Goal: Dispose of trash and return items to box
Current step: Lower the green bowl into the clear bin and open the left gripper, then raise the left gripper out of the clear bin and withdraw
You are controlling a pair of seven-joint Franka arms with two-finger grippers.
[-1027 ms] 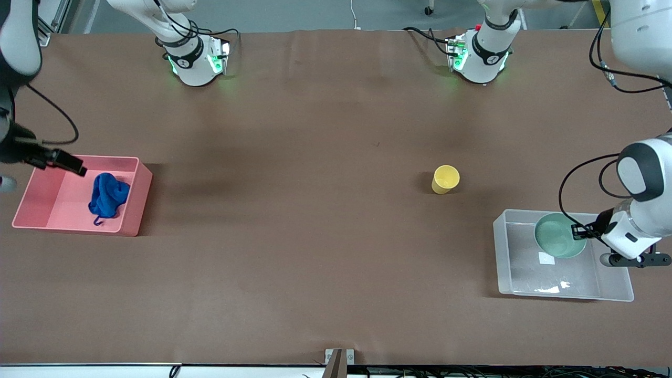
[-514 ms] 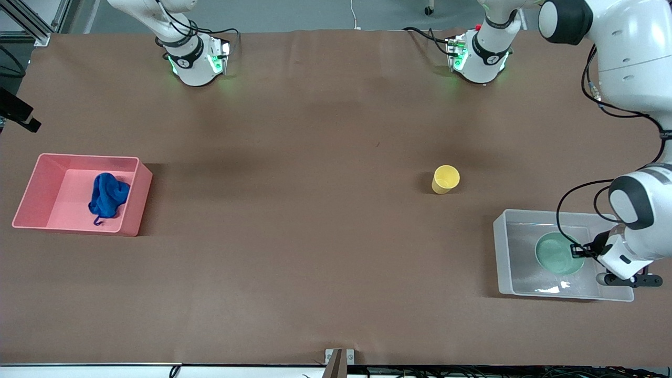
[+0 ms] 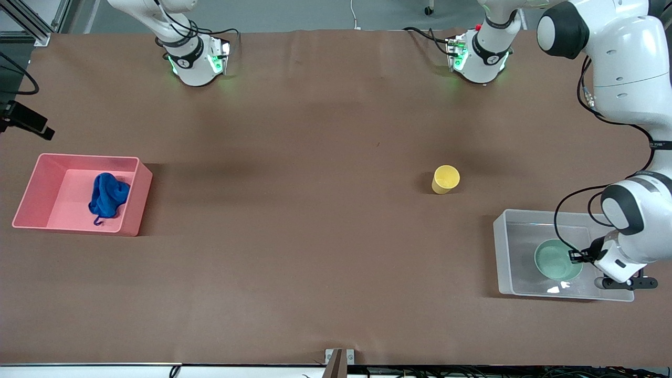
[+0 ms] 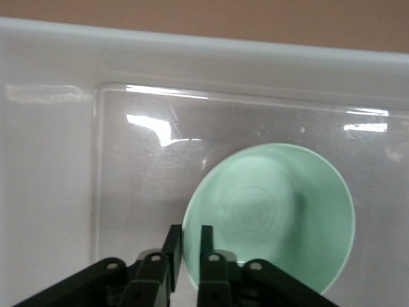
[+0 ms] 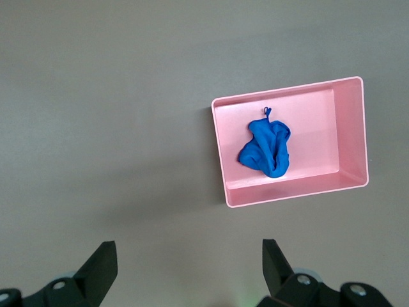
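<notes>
Left hand [image 3: 576,256] low inside the large translucent clear plastic box [image 3: 505,247] at the left arm's end of the bench [image 3: 315,236], its two fingers [image 4: 172,246] a narrow slit apart astride the rim of the pale mint-green bowl [image 3: 555,260], which sits on the box floor. Right hand [image 5: 189,265] spread wide, empty, high over the bench near the opaque pink rectangular bin [image 3: 134,194] holding the royal-blue cloth wad [image 3: 107,195]. Small yellow plastic cup [image 3: 445,179] stands upright on open bench, farther from the front camera than the box.
</notes>
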